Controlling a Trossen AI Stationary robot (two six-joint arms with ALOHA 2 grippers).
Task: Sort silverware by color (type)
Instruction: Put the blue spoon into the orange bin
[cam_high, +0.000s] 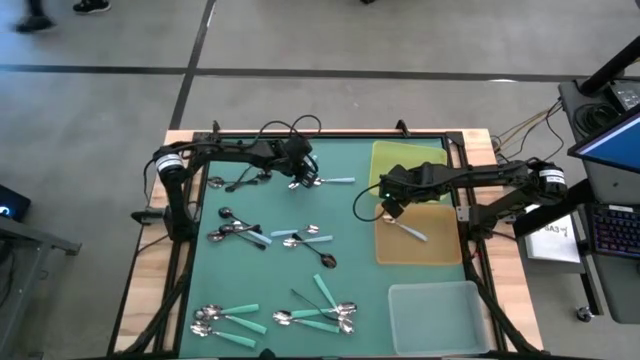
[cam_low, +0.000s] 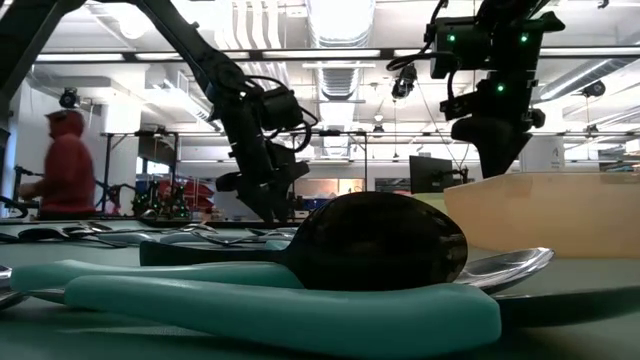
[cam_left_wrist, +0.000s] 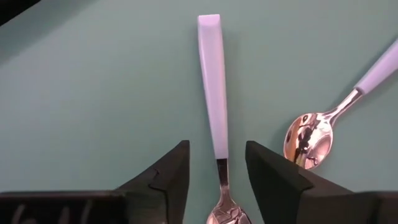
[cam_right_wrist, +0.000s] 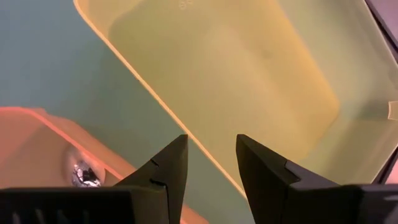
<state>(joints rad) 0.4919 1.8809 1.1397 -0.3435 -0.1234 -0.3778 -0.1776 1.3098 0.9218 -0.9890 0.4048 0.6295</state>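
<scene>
Several spoons lie on the green mat (cam_high: 290, 290). My left gripper (cam_high: 302, 172) is open at the far middle, low over a light-blue-handled spoon (cam_left_wrist: 212, 93) that lies flat on the mat. Its fingers stand on either side of the spoon's neck (cam_left_wrist: 222, 177) without touching it. A second light-blue spoon (cam_left_wrist: 311, 134) lies beside it. My right gripper (cam_high: 390, 207) is open and empty above the strip of mat between the yellow tray (cam_right_wrist: 249, 81) and the orange tray (cam_right_wrist: 37, 143). One light-blue spoon (cam_high: 408, 231) lies in the orange tray; its bowl shows in the right wrist view (cam_right_wrist: 82, 174).
Dark-handled spoons (cam_high: 238, 182) lie at the far left, a mixed group (cam_high: 240, 233) and light-blue ones (cam_high: 302, 237) mid-mat, a dark one (cam_high: 323, 259) crossing the light-blue ones, and teal ones (cam_high: 225, 318) (cam_high: 322, 315) near the front. A clear tray (cam_high: 440, 315) stands front right. A person (cam_low: 62, 165) stands beyond the table.
</scene>
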